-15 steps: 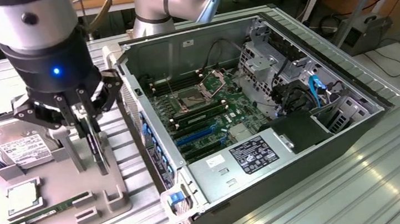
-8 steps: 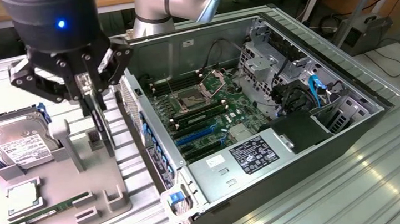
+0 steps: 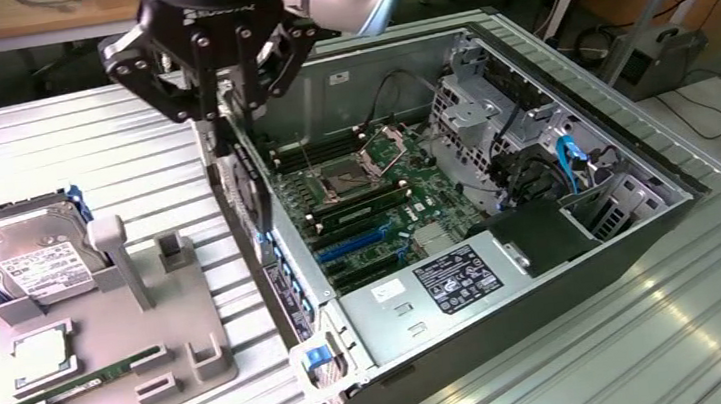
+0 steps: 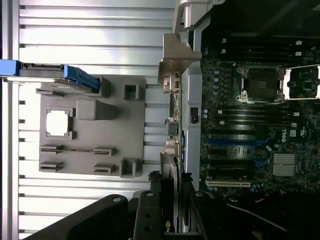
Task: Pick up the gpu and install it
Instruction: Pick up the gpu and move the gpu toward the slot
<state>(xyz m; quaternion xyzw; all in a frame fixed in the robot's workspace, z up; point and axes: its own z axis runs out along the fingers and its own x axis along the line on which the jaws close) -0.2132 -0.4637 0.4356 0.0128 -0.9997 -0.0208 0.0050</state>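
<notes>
I am observing the grey fixture (image 3: 147, 345) sitting nearest, carrying the memory stick (image 3: 90, 376) along its near edge and the hard drive (image 3: 32, 262) at its far corner. Beside it, the open computer case (image 3: 656, 201) is lying with its motherboard (image 3: 361, 202) exposed. Farther back, the gripper (image 3: 222, 96) is clamping the gpu (image 3: 246, 189), which is hanging edge-on over the case's wall facing the fixture.

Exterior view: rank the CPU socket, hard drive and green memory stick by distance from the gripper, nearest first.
1. CPU socket, in the case, exterior view's right of the gripper holding the gpu.
2. Hard drive, at the fixture's back, exterior view's left.
3. Memory stick, at the fixture's front.
</notes>
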